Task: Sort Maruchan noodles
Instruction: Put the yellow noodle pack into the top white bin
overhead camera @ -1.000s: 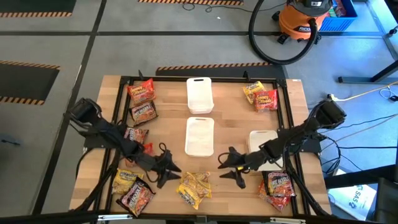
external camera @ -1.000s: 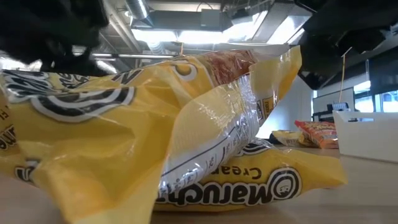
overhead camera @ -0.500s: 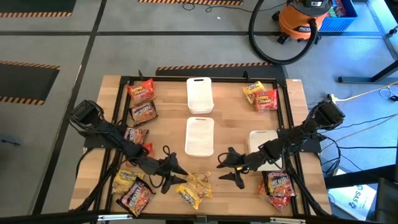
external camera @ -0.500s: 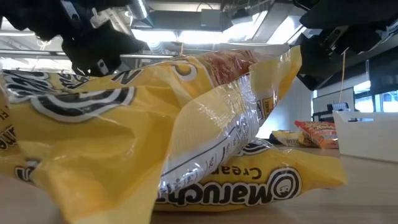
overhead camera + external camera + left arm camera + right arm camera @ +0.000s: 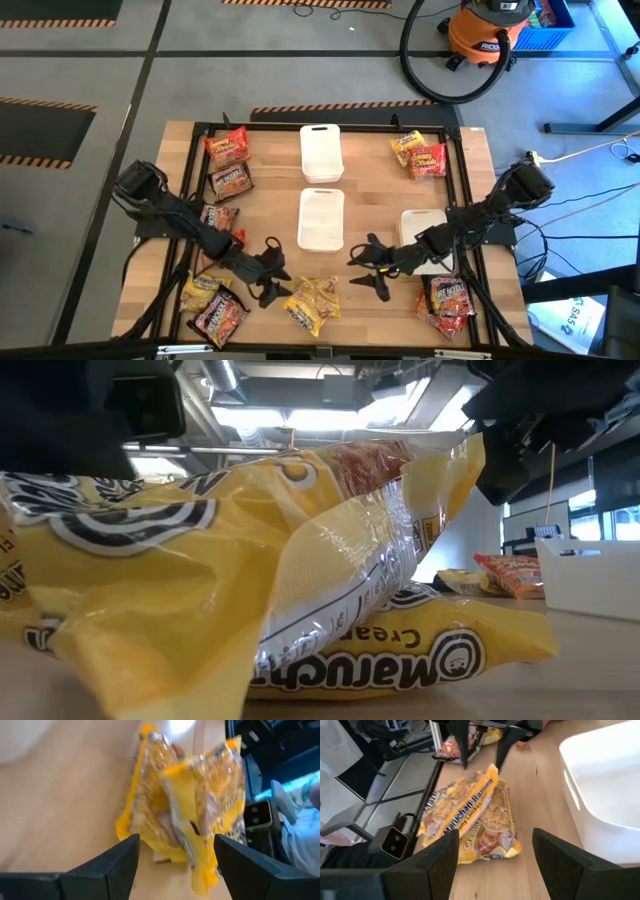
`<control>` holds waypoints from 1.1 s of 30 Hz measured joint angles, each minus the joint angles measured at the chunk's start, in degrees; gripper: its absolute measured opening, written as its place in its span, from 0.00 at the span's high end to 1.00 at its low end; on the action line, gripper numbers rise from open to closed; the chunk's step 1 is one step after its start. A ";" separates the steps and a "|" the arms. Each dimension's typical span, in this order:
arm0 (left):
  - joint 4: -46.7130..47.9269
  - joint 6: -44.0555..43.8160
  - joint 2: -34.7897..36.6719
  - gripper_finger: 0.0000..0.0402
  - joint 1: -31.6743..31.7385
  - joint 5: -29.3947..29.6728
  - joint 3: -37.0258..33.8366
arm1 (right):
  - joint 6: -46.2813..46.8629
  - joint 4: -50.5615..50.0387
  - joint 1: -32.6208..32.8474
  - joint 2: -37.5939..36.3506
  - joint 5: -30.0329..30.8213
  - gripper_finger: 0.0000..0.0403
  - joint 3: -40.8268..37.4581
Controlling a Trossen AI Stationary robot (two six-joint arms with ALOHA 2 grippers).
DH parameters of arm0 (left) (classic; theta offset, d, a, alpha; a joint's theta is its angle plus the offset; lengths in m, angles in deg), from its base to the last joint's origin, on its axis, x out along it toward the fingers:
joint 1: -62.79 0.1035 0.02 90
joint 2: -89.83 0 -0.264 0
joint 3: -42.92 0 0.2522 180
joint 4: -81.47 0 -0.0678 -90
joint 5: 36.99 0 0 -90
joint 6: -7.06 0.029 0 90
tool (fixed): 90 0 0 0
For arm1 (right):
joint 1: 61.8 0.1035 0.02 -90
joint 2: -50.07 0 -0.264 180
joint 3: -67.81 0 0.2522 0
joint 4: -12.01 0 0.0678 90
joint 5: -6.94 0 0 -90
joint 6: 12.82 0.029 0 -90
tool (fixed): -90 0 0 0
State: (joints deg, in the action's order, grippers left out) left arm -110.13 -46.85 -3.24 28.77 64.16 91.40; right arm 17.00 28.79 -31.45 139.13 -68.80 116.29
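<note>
Two yellow Maruchan noodles packets (image 5: 312,303) lie overlapping on the wood near the table's front edge, one resting on the other; they fill the low view (image 5: 300,580). My left gripper (image 5: 272,270) stands open just left of them, its fingers framing the packets (image 5: 185,810) without touching. My right gripper (image 5: 372,266) stands open to their right and a little farther back, looking down on the same packets (image 5: 470,815). Other noodles packets, red, brown and yellow, lie in small groups at the far left (image 5: 228,162), near left (image 5: 212,305), far right (image 5: 418,154) and near right (image 5: 447,297).
Three white trays stand on the table: two down the middle (image 5: 321,152) (image 5: 321,218) and one at the right (image 5: 425,236) beneath my right arm. A black frame (image 5: 330,126) rims the tabletop. An orange vacuum (image 5: 488,30) and its hose sit on the floor beyond.
My left gripper has sunk a little toward the yellow packets, rolled at the wrist, and spread its fingers wider. The packets lie as before.
</note>
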 joint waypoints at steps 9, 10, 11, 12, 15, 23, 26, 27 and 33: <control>-8.24 -4.04 -5.44 0.38 -1.06 -4.58 -0.04 | -0.29 1.85 0.00 6.95 -2.23 0.41 4.86; -9.53 -4.13 -5.84 0.38 -1.06 -4.91 -0.04 | -0.78 1.96 0.02 7.85 -2.74 0.41 5.94; -10.66 -4.23 -6.37 0.38 -1.06 -5.04 -0.04 | -1.33 2.04 0.02 8.82 -3.10 0.41 7.04; -11.47 -4.26 -6.95 0.38 -1.06 -5.03 -0.02 | -1.38 1.99 0.02 9.88 -3.19 0.41 8.19; -12.59 -5.20 -8.14 0.38 -0.90 -4.55 -0.01 | 0.66 -0.47 0.00 12.39 -3.78 0.41 11.52; -19.43 -5.32 -12.47 0.38 -0.34 -4.05 -0.02 | 3.57 -4.92 0.00 16.84 -6.85 0.41 17.76; -20.18 -4.36 -13.06 0.41 -0.05 -3.79 0.05 | 3.59 -5.10 0.00 18.07 -7.37 0.41 18.63; -20.16 -4.12 -13.06 0.43 -0.05 -3.76 0.07 | 3.58 -5.05 0.00 18.55 -7.42 0.41 18.90; -22.77 -1.47 -13.17 0.60 -0.01 -3.57 0.05 | 3.40 -4.88 0.00 18.97 -7.38 0.41 19.15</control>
State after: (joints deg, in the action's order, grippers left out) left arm -132.90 -48.32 -16.40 28.77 60.59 91.44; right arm 20.40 23.92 -31.45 158.10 -76.19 135.44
